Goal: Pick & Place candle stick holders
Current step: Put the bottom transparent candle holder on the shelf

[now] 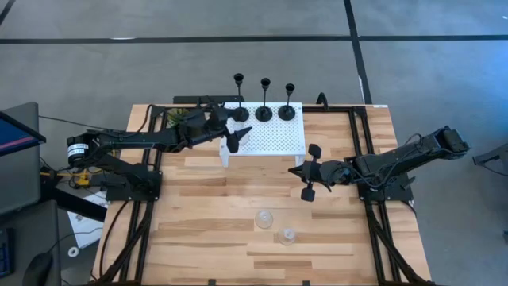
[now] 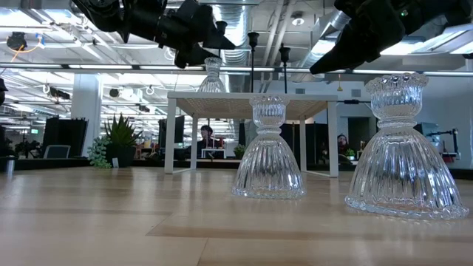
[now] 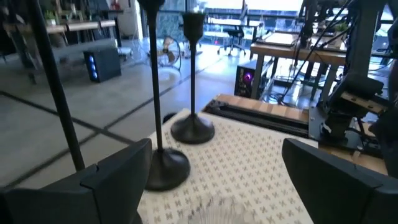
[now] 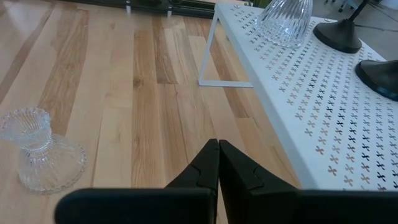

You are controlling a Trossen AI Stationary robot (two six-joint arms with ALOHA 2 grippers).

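Observation:
Three black candle stick holders (image 1: 263, 112) stand on their disc bases in a row along the far edge of the white perforated rack (image 1: 274, 143). One clear glass holder (image 2: 212, 76) stands on the rack's left part and also shows in the right wrist view (image 4: 283, 18). Two more glass holders (image 1: 263, 218) (image 1: 287, 235) stand on the table near the front. My left gripper (image 1: 236, 137) is open above the rack, by the glass holder there, and touches nothing. My right gripper (image 1: 294, 169) is shut and empty, just in front of the rack's near right corner.
A small green plant (image 1: 178, 117) stands at the table's far left, behind my left arm. The rack stands on thin legs (image 2: 171, 137). Bare wooden table (image 1: 214, 199) lies between the rack and the two front glass holders.

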